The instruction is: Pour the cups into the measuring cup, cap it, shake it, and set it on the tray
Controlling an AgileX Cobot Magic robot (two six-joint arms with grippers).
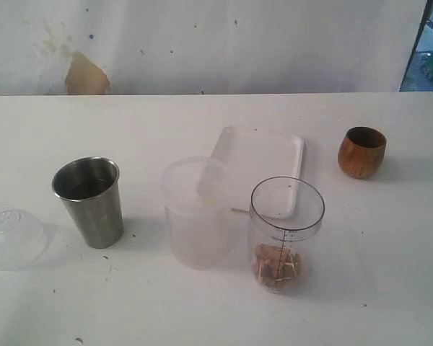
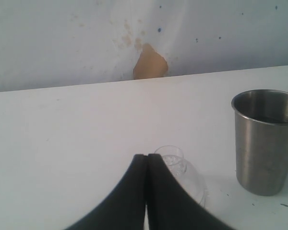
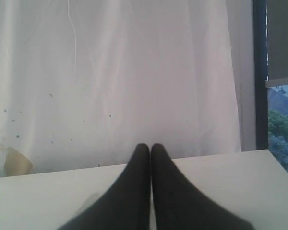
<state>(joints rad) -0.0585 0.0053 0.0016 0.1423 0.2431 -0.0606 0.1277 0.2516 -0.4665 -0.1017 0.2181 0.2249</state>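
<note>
Table (image 1: 390,288): white, stained wall (image 1: 202,43) behind.
Tray (image 1: 260,151): set mid-table, just behind the measuring cup (image 1: 286,238).
Steel tumbler (image 1: 90,205): upright, on the left arm's side; that arm is judged nearer.
Left jaws: pressed together, nothing held.
Right jaws: closed too, empty.

frosted cup (image 1: 195,223) beside measuring cup (image 1: 285,234), gap unclear

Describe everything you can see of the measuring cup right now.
The measuring cup is a clear, colourless plastic cylinder with a black graduated scale down its side. It stands upright and uncapped on the white table, just in front of the tray and close beside the frosted cup, on that cup's right in the exterior view. Small tan pieces lie in a shallow heap at its bottom. Nothing grips it.
</note>
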